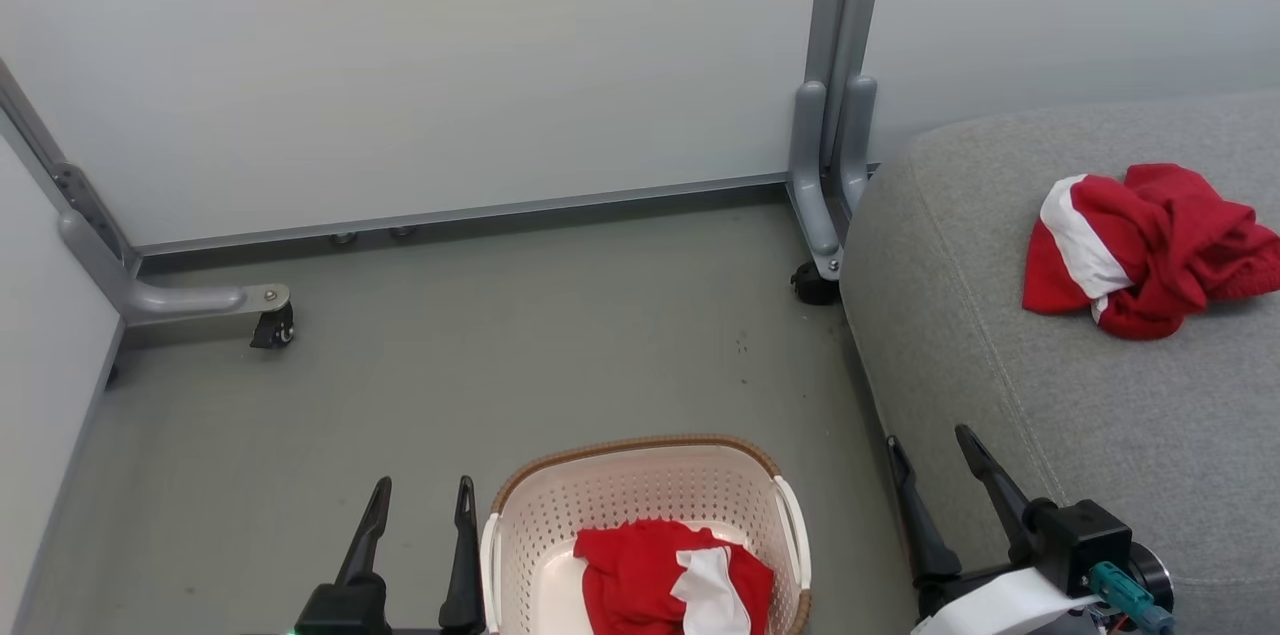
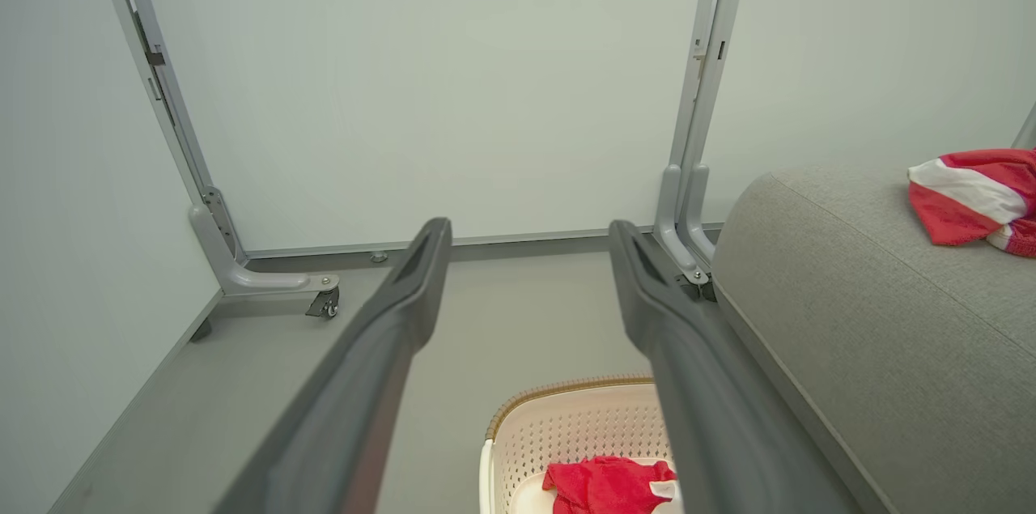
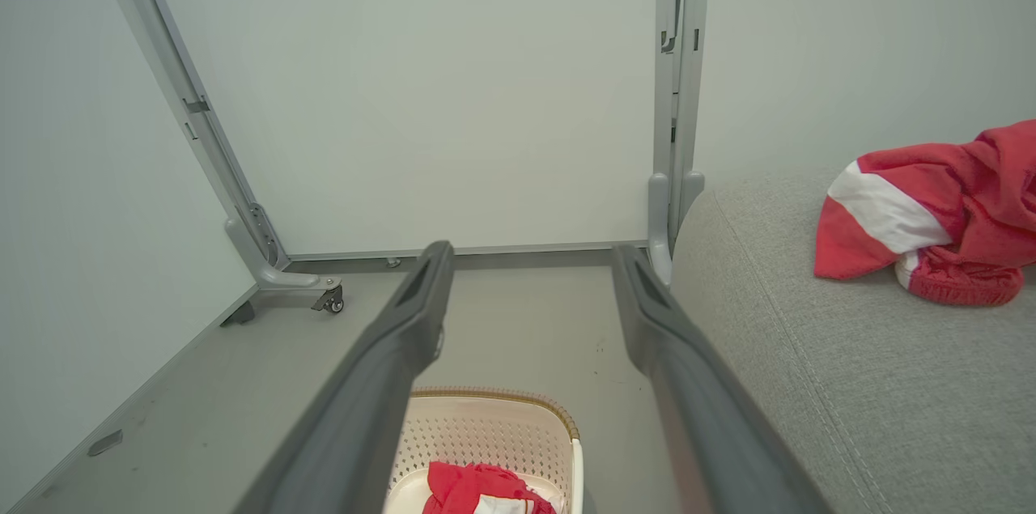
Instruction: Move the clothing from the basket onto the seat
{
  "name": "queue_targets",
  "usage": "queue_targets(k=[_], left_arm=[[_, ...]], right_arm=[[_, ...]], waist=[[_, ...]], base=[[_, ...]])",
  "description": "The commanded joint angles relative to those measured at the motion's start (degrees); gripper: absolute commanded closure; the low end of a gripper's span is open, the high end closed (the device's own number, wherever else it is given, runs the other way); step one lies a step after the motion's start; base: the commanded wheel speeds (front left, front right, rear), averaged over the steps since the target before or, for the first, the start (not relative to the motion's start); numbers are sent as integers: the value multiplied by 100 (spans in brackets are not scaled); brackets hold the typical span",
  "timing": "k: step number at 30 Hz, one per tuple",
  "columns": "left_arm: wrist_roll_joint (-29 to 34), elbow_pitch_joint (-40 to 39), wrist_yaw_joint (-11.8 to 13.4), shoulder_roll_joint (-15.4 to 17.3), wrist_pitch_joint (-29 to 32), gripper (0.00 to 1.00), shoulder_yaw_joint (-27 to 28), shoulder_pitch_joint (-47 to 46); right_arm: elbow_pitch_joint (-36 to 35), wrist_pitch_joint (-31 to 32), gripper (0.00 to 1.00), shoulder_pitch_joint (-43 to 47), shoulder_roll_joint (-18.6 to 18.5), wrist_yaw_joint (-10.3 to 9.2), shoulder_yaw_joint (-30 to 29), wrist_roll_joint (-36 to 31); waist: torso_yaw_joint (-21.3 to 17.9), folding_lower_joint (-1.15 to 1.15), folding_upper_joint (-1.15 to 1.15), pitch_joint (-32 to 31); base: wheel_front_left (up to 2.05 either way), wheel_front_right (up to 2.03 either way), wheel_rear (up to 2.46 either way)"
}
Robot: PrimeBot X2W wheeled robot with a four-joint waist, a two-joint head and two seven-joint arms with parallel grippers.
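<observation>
Clothing: 1 crumpled garment (image 1: pixel 670 580), red with a white panel, is seen inside the basket (image 1: pixel 630 443) on the floor (image 1: pixel 500 345); a second garment (image 1: pixel 1140 250) is seen lying on the seat (image 1: pixel 1000 415).
Progress: 1 of 2 pieces is judged delivered.
Risk, basket: the light basket could be dragged or lifted if fabric is caught on its perforated wall.
Risk, drop: a shallow pinch on loose cloth could be lost over the floor gap beside the seat.
Risk, seat edge: the cushion's side could be brushed by the right fingers, which are held just beside it.
Left gripper (image 1: pixel 423 485): held low, just left of the basket, fingers pointed forward, spread wide, nothing gripped.
Right gripper (image 1: pixel 928 437): held low between basket and seat, tilted leftward, spread wide, nothing gripped.
</observation>
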Motion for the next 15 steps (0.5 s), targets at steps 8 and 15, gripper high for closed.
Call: queue_targets(k=[8,15], left_arm=[[41,41,-45,6,-2,0,-70,-225],[182,155,-136,9,-2,0,-265,-703]], right_arm=[[-90,-17,0,-139,-19,-8,-110,-80],[-379,-17,0,-487,-19,-8,-335,-221]], waist=[[-234,0,0,427],[-446,0,0,1268]], base=[[0,0,0],[0,0,0]])
